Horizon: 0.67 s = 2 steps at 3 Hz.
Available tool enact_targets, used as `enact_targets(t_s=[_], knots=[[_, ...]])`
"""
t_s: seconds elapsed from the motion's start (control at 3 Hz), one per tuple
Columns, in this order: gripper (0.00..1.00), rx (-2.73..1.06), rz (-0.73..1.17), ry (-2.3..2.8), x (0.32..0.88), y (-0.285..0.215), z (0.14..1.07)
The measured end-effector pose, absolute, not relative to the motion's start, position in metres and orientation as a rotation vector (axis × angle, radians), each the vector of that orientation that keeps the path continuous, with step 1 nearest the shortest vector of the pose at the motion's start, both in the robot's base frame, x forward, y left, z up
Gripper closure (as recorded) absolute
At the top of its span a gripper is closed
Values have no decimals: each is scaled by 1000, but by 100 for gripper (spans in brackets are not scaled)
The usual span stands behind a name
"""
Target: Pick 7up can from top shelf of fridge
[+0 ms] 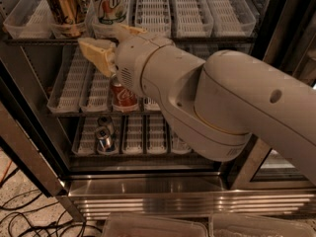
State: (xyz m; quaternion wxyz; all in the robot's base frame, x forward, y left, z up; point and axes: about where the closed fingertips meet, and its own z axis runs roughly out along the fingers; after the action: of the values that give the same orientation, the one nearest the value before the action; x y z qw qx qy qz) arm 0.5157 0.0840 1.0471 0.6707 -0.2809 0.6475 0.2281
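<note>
The 7up can [108, 2] stands upright at the front of a white tray lane on the top shelf [193, 15] of the fridge [148, 194], with its whitish body and green lettering showing. My gripper [99, 37] is just below and in front of the can, at the shelf's front edge. Its tan fingers [98, 56] are spread open and hold nothing. My thick white arm crosses the view from the right and hides much of the middle tier.
A gold-bronze can [64, 6] stands just left of the 7up can. A red cola can [122, 95] stands on the middle tier below my gripper. Small cans [103, 135] lie on the lowest tier. Cables [24, 216] lie on the floor at the left. Clear bins [158, 226] sit at the bottom edge.
</note>
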Motion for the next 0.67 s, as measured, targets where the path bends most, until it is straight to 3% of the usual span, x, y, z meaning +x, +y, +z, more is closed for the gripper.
enact_targets(t_s=[0.33,0.67], knots=[[42,-633,514,1459,516,84,1047],[26,-633,514,1459,516,84,1047]])
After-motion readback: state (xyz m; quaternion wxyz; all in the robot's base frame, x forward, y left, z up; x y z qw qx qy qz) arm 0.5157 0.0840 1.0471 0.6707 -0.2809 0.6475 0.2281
